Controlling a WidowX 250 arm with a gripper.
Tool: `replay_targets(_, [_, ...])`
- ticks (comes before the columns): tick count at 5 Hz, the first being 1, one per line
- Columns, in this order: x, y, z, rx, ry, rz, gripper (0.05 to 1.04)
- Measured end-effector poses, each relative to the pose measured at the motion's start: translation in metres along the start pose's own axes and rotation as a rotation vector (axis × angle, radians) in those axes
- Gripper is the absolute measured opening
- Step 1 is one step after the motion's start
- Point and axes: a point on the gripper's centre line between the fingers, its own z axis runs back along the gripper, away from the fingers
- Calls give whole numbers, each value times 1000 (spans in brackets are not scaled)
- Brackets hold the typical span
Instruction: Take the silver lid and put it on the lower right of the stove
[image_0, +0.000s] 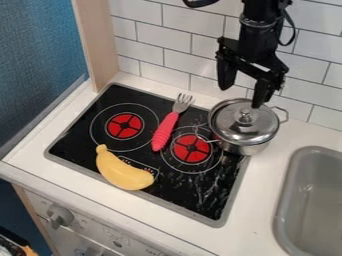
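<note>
Round silver lid (234, 130) sits on the silver metal pot (248, 149); black gripper (242, 96) above, jaws apart; grasping, moving and placing all remain

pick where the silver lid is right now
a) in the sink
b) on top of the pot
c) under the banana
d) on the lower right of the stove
b, since the lid sits over the mouth of the pot by the stove's back right corner, knob up, below the open gripper.
</note>
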Motion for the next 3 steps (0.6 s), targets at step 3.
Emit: replay_targets(3, [1, -5, -29, -45, 51, -35, 999])
